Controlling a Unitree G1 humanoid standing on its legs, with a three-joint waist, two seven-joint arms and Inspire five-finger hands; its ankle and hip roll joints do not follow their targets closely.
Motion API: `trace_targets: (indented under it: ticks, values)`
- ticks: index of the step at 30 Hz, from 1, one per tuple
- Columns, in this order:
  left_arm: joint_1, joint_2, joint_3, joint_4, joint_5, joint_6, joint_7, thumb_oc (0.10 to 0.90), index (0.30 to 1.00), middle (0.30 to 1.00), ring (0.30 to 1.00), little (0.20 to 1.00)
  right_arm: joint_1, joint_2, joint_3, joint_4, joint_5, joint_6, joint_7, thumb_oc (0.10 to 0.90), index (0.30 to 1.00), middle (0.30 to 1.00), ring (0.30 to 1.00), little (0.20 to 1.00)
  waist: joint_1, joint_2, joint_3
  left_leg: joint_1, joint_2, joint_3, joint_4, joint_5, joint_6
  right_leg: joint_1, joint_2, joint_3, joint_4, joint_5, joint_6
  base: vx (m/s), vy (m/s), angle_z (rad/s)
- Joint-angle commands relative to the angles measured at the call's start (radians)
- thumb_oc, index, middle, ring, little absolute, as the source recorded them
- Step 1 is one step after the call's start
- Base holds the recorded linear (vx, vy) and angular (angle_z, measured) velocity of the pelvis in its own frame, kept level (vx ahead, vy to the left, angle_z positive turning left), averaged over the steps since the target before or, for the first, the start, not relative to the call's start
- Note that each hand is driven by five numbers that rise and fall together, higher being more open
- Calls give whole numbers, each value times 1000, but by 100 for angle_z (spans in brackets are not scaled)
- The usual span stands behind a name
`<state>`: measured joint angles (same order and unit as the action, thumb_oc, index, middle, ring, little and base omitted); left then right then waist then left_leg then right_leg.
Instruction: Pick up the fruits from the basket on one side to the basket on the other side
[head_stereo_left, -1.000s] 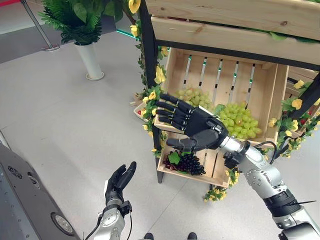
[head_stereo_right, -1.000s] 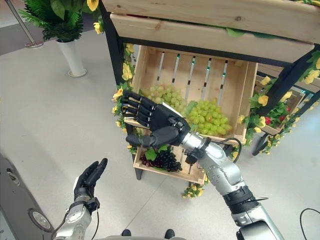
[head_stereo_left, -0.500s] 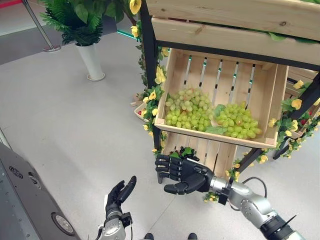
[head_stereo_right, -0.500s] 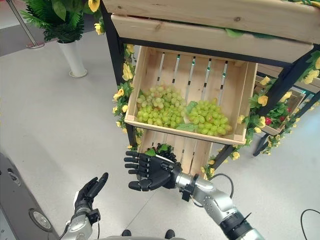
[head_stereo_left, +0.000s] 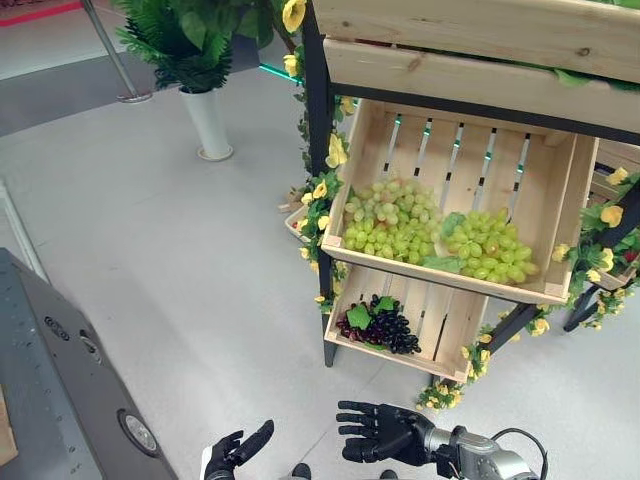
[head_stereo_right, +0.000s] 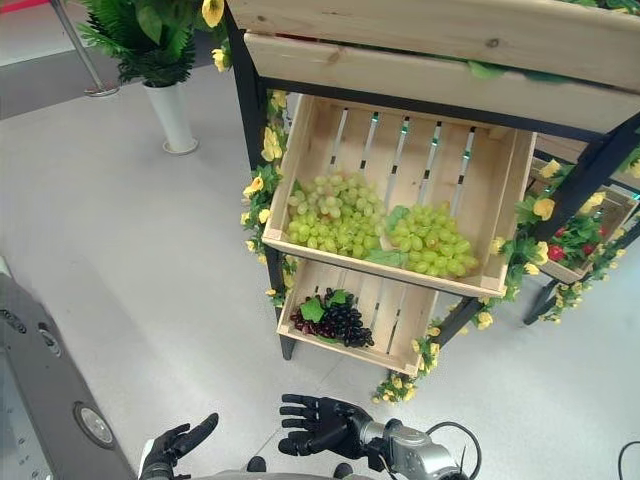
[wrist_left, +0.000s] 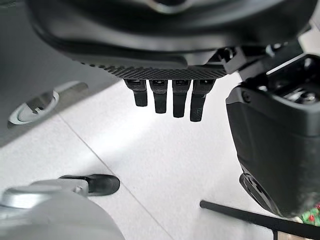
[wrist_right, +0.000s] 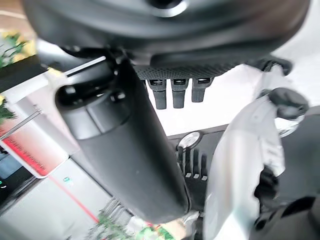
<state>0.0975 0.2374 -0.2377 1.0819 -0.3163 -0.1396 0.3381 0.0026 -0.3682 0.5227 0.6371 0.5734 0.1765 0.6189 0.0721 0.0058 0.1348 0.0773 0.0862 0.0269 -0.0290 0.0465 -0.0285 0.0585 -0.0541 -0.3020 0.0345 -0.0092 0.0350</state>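
Note:
Two bunches of green grapes (head_stereo_left: 392, 216) (head_stereo_left: 488, 244) lie in the upper wooden crate (head_stereo_left: 560, 230) of a flower-trimmed stand. A bunch of dark grapes (head_stereo_left: 382, 324) with green leaves rests in the lower crate (head_stereo_left: 452, 330). My right hand (head_stereo_left: 385, 434) is held well above the floor, nearer to me than the lower crate, fingers spread and holding nothing. My left hand (head_stereo_left: 236, 453) shows at the bottom edge, fingers relaxed and empty; its straight fingers (wrist_left: 167, 96) hang over bare floor in the left wrist view.
A potted plant in a white vase (head_stereo_left: 208, 120) stands at the back left. A grey machine housing (head_stereo_left: 70, 380) fills the lower left. A smaller crate with red fruit (head_stereo_right: 570, 250) sits behind the stand's black leg on the right. Grey floor lies ahead.
My right hand has dropped from in front of the upper crate to in front of my body, empty, uncovering the grapes. The whole picture has shifted as the camera moved.

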Motion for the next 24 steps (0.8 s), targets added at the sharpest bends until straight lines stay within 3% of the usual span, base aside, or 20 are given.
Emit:
trace_targets:
  ticks: [1,2,3,4,5,6,10,11,13,15,17,18,20,22,24]
  values:
    - [-48,49,27,-9,54,-90,7,800,900,900,900,900,-89,60,-25,-22,-14,-36,76,800,900,900,900,900,29,-42,75,-37,-18,-12,123,-94,-36,80,16,-5,76,-167,-58,-9,-304,20]
    - [-38,42,35,-9,54,-104,3,800,900,900,900,900,-99,67,-37,-3,-18,-11,67,800,900,900,900,900,28,-42,74,-59,-7,-20,98,-20,-49,81,24,-11,46,-146,-64,-57,-268,29]
    - [-33,19,49,-12,-1,-129,4,800,900,900,900,900,-114,80,-51,45,-29,15,59,800,900,900,900,900,35,-40,79,-67,14,20,42,42,-73,104,37,-14,-6,-131,-61,-66,-235,30]
    - [-35,18,50,-12,-5,-130,4,800,900,900,900,900,-116,80,-52,49,-29,15,59,800,900,900,900,900,34,-40,78,-70,14,23,40,45,-73,104,37,-17,-9,-129,-61,-65,-264,39]
    - [-49,5,61,-10,-24,-135,3,800,900,900,900,900,-123,89,-63,82,-20,28,52,800,900,900,900,900,30,-47,76,-84,19,94,74,29,-68,109,34,-43,-30,-121,-60,-124,-246,66]
    - [-75,-7,74,4,-14,-134,-8,800,900,900,900,900,-139,101,-88,148,-38,21,22,800,900,900,900,900,20,-62,64,-88,19,208,170,-46,-45,106,21,-107,-48,-112,-60,-138,-270,78]
    - [-101,-13,57,9,27,-112,-20,800,900,900,900,900,-151,86,-140,273,-8,-16,-22,800,900,900,900,900,17,-79,33,-41,-29,310,354,-196,-6,90,14,-211,-42,-109,-59,-132,-177,114]
    - [-101,-20,55,20,38,-116,-21,800,900,900,900,900,-136,84,-182,326,27,-32,-47,800,900,900,900,900,8,-69,13,24,-59,328,372,-226,-11,79,29,-252,-32,-116,-60,-175,-111,104]
    - [-102,-26,41,43,52,-139,-27,800,900,900,900,900,-104,90,-226,370,83,-55,-106,800,900,900,900,900,-11,-48,-10,93,-87,330,351,-179,-47,73,61,-278,-36,-120,-69,-174,-72,122]
    - [-105,-30,31,51,83,-157,-36,800,900,900,900,900,-69,100,-268,393,117,-72,-160,800,900,900,900,900,-37,-31,-25,143,-115,325,262,-173,-48,51,80,-286,-24,-112,-60,-251,32,87]
    - [-127,-18,11,45,106,-159,-53,800,900,900,900,900,-25,108,-303,400,157,-111,-222,800,900,900,900,900,-79,-13,-21,190,-139,316,56,-222,-14,-25,79,-290,32,-92,-39,-404,126,100]
    - [-136,-15,5,47,109,-161,-54,800,900,900,900,900,-17,108,-311,401,166,-115,-222,800,900,900,900,900,-88,-12,-17,193,-147,300,25,-227,-7,-46,79,-285,39,-86,-34,-422,93,122]
    - [-175,-1,-32,35,114,-143,-43,800,900,900,900,900,3,113,-333,412,166,-149,-247,800,900,900,900,900,-106,-18,10,169,-172,216,-58,-224,31,-134,70,-271,84,8,22,-476,46,110]
    - [-187,11,-39,38,128,-131,-45,800,900,900,900,900,11,114,-335,406,150,-178,-248,800,900,900,900,900,-126,-19,33,147,-176,165,-58,-213,52,-204,67,-198,159,63,54,-418,35,33]
    - [-183,29,-54,53,158,-116,-63,800,900,900,900,900,19,113,-332,388,137,-207,-264,800,900,900,900,900,-152,-17,55,129,-180,114,-58,-201,81,-279,70,-38,317,94,82,-428,21,-12]
